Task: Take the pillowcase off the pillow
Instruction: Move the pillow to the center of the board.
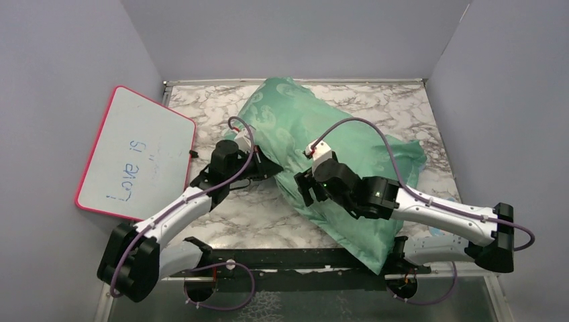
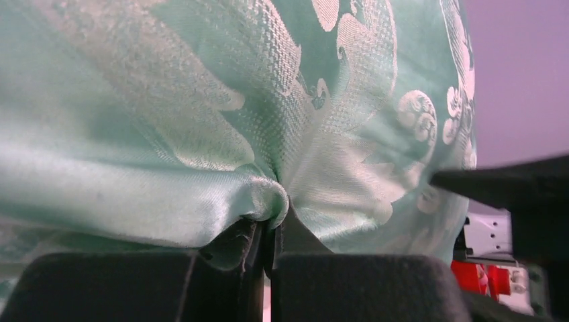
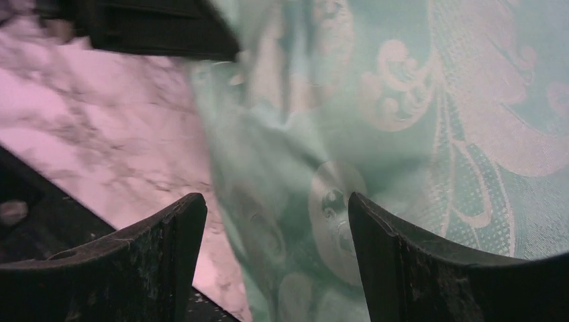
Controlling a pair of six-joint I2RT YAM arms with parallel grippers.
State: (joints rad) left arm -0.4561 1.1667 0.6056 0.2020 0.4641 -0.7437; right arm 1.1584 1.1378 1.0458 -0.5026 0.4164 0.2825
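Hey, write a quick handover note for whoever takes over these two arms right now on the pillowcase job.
Left gripper: shut on a pinched fold of the pillowcase, on its left side.
Right gripper: open, fingers apart at the pillowcase's near left edge, gripping nothing.
The pillowcase lies diagonally on the marble table, green patterned face out. The pillow is wholly covered, none of it showing.
Done: one hold taken on the fabric.
Left: the whole removal, probably a second grip with the right, then pulling the case off.

We see the pillowcase (image 1: 322, 134) teal-green with pale swirls; the table (image 1: 402, 107) white marble, grey-veined; the whiteboard (image 1: 137, 154) pink-framed.
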